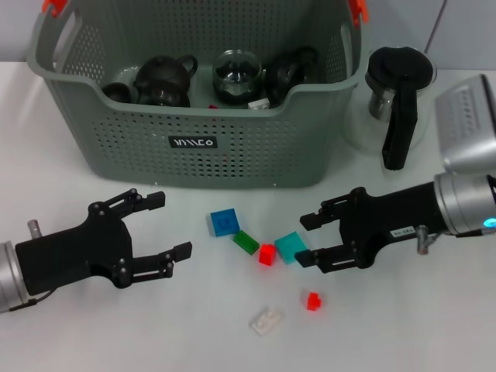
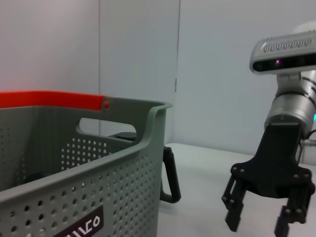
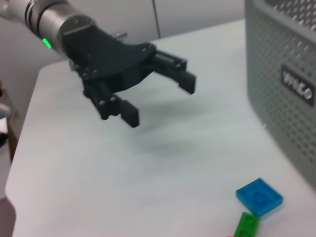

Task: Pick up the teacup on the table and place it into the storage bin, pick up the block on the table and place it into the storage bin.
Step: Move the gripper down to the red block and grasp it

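Blocks point(image 1: 267, 253): small plastic squares | storage bin point(image 1: 194, 147): perforated grey-green plastic

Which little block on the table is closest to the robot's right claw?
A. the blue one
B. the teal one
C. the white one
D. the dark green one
B: in the head view the teal block lies right at the fingertips of the open right gripper, while the blue block, green block and white block lie farther off.

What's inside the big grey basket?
Inside the storage bin sit two dark teapots, a glass cup and a small dark cup. The front wall hides whatever lies lower down.
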You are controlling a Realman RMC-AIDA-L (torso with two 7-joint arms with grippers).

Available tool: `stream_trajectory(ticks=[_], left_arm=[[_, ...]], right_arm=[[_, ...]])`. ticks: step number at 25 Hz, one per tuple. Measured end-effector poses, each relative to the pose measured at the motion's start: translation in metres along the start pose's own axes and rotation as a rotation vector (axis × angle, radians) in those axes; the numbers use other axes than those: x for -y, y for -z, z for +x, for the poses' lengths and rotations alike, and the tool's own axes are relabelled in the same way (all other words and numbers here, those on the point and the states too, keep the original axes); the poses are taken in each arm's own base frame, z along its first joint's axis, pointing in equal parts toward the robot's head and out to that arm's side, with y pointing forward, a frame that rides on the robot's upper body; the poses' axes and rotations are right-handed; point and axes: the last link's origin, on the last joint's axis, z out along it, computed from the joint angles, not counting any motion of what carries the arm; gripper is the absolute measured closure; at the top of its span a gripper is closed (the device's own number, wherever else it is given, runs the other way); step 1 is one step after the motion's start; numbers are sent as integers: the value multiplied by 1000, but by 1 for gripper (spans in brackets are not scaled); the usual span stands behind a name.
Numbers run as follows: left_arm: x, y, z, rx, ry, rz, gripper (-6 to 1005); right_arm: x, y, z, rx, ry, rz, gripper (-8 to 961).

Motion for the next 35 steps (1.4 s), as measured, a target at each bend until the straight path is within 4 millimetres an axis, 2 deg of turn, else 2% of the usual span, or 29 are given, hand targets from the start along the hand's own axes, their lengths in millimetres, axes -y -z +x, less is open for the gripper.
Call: stream_trajectory(ticks=[6, 9, 14, 19, 20, 24, 35], left_arm=[[0, -3, -2, 2, 6, 9, 109], [1, -3, -2, -2, 8, 24, 108], [5, 1, -2, -8, 13, 56, 108], [7, 8, -8, 24, 27, 88, 108], [10, 16, -13, 40, 42, 133, 108], [11, 23, -16, 42, 53, 164, 108], [12, 18, -16, 41, 54, 163, 108]], right_arm=[[6, -15, -27, -125, -77, -15, 308], [11, -30, -42, -214, -85, 22, 309], [10, -45, -50, -292, -35, 35, 310], [2, -62, -53, -341, 45, 23, 311], [0, -65, -53, -344, 57, 19, 312], [-2, -70, -53, -335, 69, 19, 319], [2, -76, -53, -355, 93, 63, 346]])
